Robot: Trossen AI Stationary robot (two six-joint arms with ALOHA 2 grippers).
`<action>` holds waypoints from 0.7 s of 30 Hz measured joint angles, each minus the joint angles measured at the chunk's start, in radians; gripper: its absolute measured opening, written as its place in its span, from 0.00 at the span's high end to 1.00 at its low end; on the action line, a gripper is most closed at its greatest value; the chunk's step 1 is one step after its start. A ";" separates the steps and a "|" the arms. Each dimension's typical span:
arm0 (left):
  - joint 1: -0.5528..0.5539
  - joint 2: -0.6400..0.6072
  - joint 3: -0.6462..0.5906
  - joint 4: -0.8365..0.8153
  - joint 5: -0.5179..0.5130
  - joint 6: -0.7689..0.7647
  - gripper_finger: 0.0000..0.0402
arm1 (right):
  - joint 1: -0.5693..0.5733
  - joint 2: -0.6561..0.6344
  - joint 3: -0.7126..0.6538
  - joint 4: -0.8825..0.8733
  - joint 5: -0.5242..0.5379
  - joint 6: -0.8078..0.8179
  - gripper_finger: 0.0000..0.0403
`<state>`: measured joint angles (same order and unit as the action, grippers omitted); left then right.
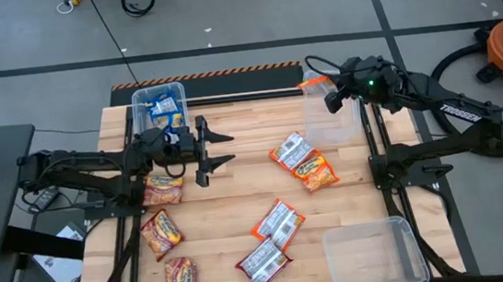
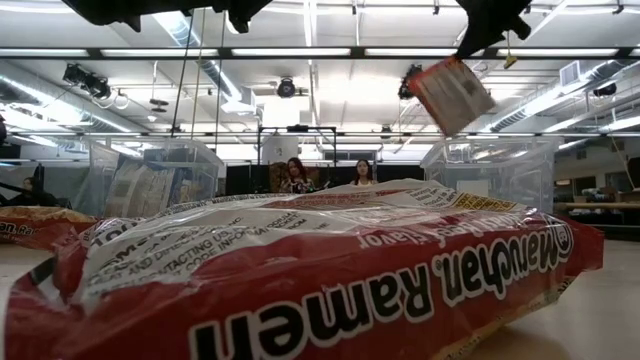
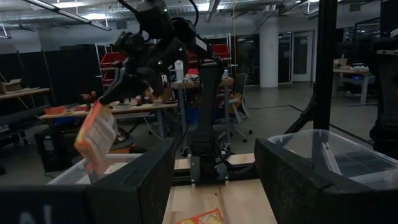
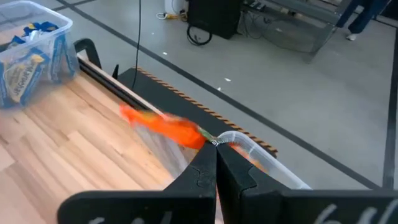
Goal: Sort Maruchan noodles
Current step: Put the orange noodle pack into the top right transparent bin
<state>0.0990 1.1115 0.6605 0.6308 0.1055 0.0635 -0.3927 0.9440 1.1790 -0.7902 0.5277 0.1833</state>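
Red Maruchan packet (image 2: 300, 280) foreground; right claw (image 1: 332, 99) raised, closed, orange packet (image 1: 314, 85) airborne.

Overhead camera looks straight down on the whole tabletop (image 1: 238, 189). A low camera sits at tabletop level, pressed close against a red packet (image 2: 300, 280). Both wrist cameras look forward across the tabletop; all views share it.

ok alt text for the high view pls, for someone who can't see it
From overhead, the right claw holds an orange ramen packet over a clear bin at the wooden table's far right. The left claw hovers open beside a bin of blue packets; more packets lie scattered on the table.
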 joint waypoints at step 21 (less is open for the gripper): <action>0.000 0.000 0.000 0.000 0.000 -0.001 0.43 | -0.017 0.001 0.000 -0.066 -0.009 -0.002 0.99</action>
<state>0.0990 1.1118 0.6605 0.6312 0.1055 0.0629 -0.4099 0.9451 1.1786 -0.8560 0.5189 0.1809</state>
